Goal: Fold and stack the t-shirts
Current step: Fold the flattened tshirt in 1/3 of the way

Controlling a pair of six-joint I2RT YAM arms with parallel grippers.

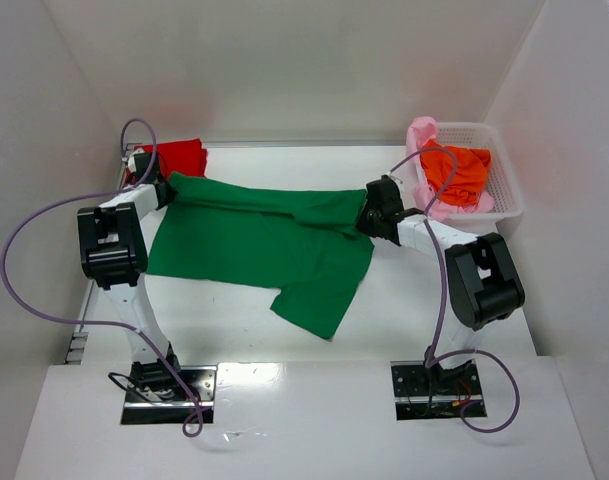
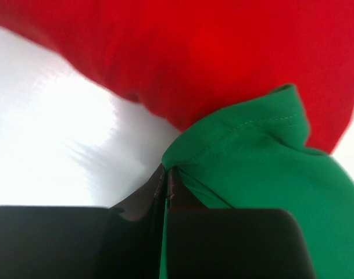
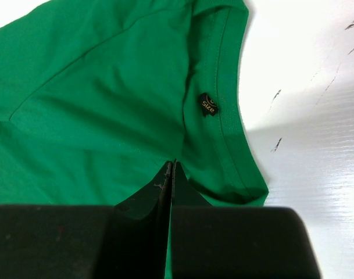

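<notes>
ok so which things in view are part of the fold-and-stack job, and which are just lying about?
Job:
- dark green cloth t-shirt, pinched by the left fingers and right fingers
- red cloth t-shirt, far left
- orange cloth t-shirt, in the basket
- pale pink cloth t-shirt, spilling over its edge

Lying about:
- white plastic mesh basket, far right

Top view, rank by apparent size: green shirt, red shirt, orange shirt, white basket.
1. green shirt
2. white basket
3. orange shirt and red shirt: too close to rank; red partly hidden.
</notes>
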